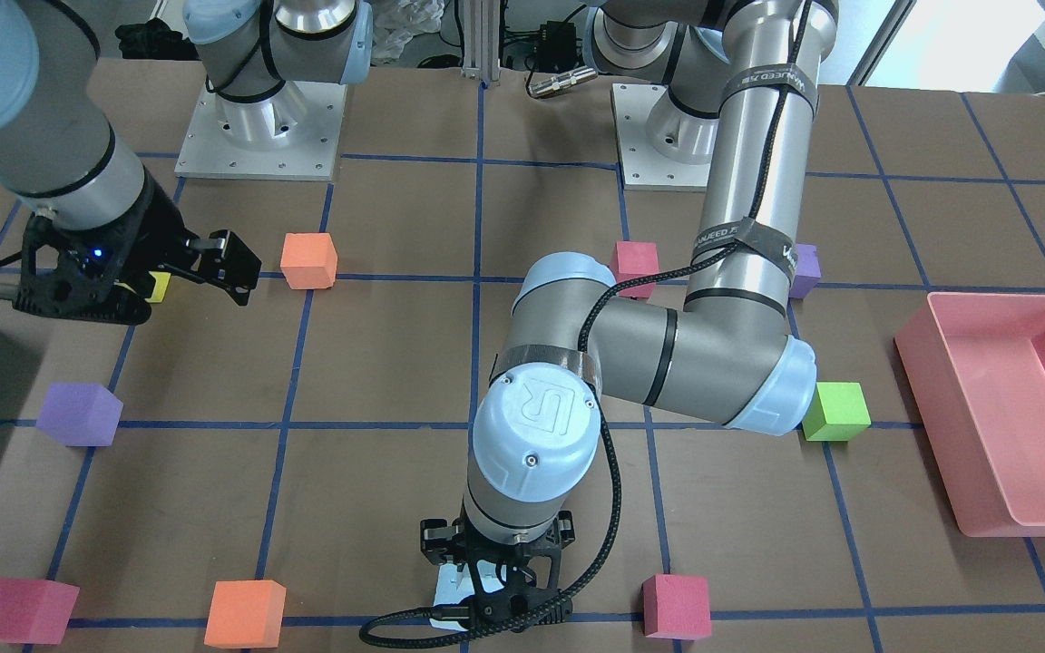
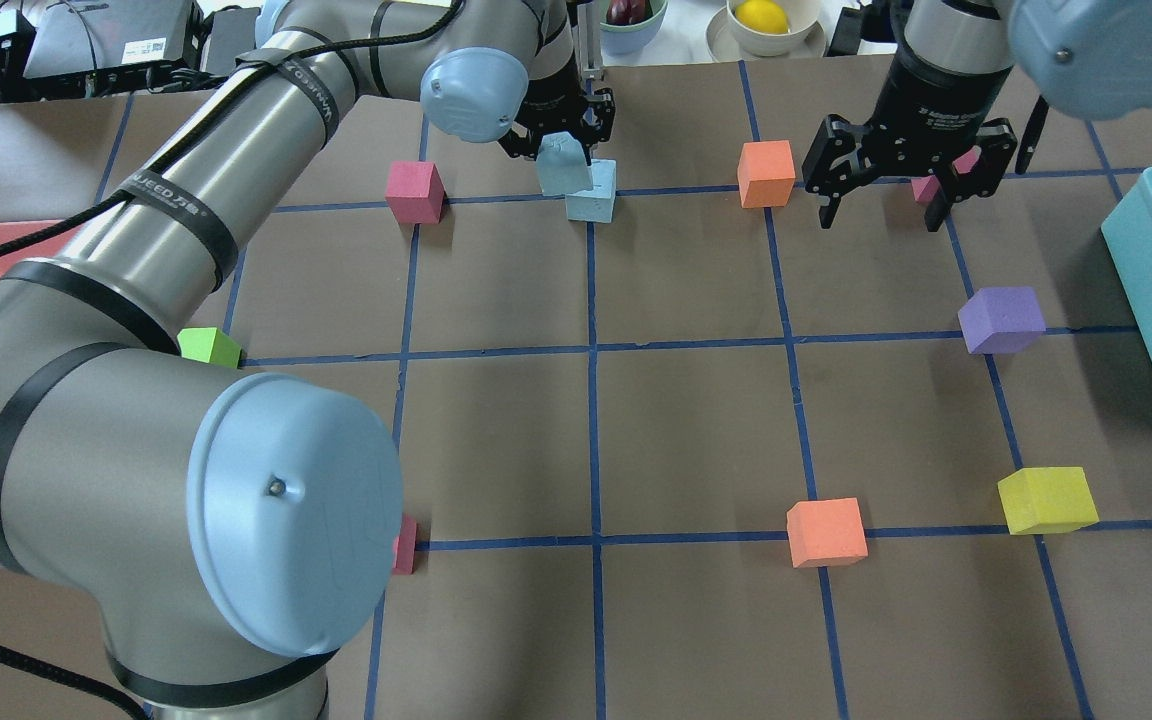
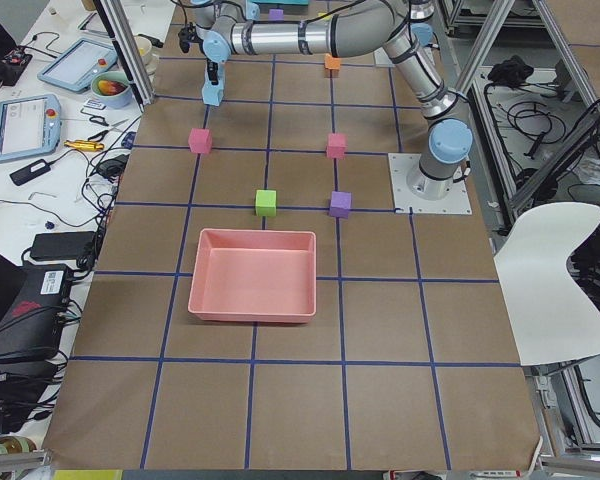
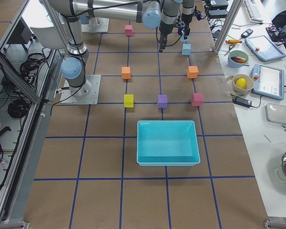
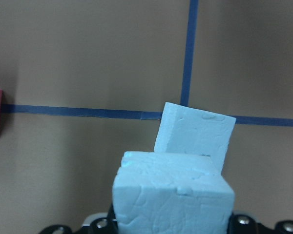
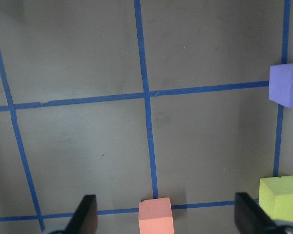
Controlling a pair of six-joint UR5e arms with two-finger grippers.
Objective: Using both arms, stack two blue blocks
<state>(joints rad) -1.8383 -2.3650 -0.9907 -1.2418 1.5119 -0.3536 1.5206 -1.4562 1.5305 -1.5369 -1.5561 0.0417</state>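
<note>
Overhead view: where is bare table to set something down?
Free: the middle squares, bordered by green cube, purple cube and near orange cube. Crowded: the far row around left gripper, its held blue block, the resting blue block and open right gripper.

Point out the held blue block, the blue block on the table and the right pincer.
held blue block (image 2: 563,165), overhead view, near face.
blue block on the table (image 2: 596,205), overhead view, near face.
right pincer (image 2: 881,212), overhead view, midway between its fingertips.

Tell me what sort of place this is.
Probably a robotics lab test cell: two arms bolted to a table taped into a blue grid, foam cubes scattered on it, and teach pendants on the side bench.
</note>
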